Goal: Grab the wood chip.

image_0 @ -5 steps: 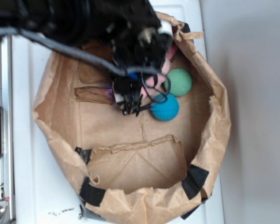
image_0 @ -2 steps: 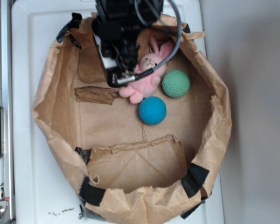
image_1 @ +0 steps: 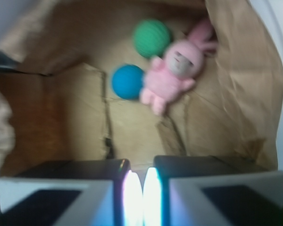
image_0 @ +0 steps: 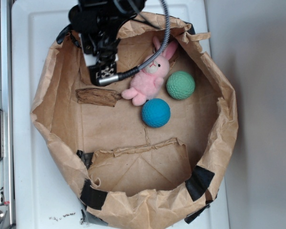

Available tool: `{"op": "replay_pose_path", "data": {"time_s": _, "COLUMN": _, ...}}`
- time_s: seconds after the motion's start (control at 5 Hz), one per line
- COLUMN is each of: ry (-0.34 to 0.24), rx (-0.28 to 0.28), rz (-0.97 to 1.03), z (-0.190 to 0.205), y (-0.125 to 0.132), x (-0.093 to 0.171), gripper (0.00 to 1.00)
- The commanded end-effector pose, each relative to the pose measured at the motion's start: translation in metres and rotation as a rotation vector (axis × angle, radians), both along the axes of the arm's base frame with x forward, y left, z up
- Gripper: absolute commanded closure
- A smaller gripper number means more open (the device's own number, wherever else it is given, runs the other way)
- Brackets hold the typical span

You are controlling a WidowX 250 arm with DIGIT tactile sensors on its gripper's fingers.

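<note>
A: Gripper [image_0: 104,72]: state?

B: Closed, or all but closed. In the wrist view the two fingers [image_1: 66,188] stand side by side with only a thin bright slit between them, and nothing is held there. In the exterior view the gripper hangs over the far left part of the paper bag [image_0: 219,143], close to its folded rim.

A: Position of the wood chip [image_0: 98,97]?

B: It lies flat on the bag's floor toward the left wall, lengthwise across the floor, just below the gripper in the exterior view and apart from it. In the wrist view it is only a faint dark strip [image_1: 172,136] beyond the fingers, blurred.

A: Neighbouring objects?

B: A pink plush bunny [image_0: 150,78] lies just beside the chip's right end, its ears toward the far rim. A green ball [image_0: 180,85] sits beside the bunny on the right; a blue ball [image_0: 156,113] sits near the bunny's feet, toward the floor's middle. A grey cable [image_0: 162,43] runs from the gripper over the bunny's head.

A: Support?

B: The bag stands on a white tray [image_0: 24,57].
</note>
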State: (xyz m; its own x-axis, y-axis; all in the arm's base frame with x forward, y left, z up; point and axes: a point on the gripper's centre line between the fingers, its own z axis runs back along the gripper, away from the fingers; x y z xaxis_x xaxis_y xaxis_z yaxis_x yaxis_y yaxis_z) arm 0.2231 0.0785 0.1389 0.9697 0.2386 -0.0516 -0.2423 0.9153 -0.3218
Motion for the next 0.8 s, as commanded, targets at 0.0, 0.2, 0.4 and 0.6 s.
{"op": "replay_pose_path", "data": {"time_s": 0.0, "ry": -0.074, "rx": 0.084, "rz": -0.025, "z": -0.005, "y": -0.009, "x": -0.008, "gripper": 0.0}}
{"op": "replay_pose_path", "data": {"time_s": 0.2, "ry": -0.092, "rx": 0.137, "rz": -0.053, "z": -0.026, "y": -0.012, "x": -0.006, "gripper": 0.0}}
{"op": "replay_pose_path", "data": {"time_s": 0.4, "ry": -0.085, "rx": 0.176, "rz": -0.072, "z": -0.043, "y": -0.015, "x": -0.001, "gripper": 0.0}}
{"op": "replay_pose_path", "data": {"time_s": 0.6, "ry": -0.089, "rx": 0.228, "rz": -0.088, "z": -0.06, "y": -0.02, "x": 0.0, "gripper": 0.0}}
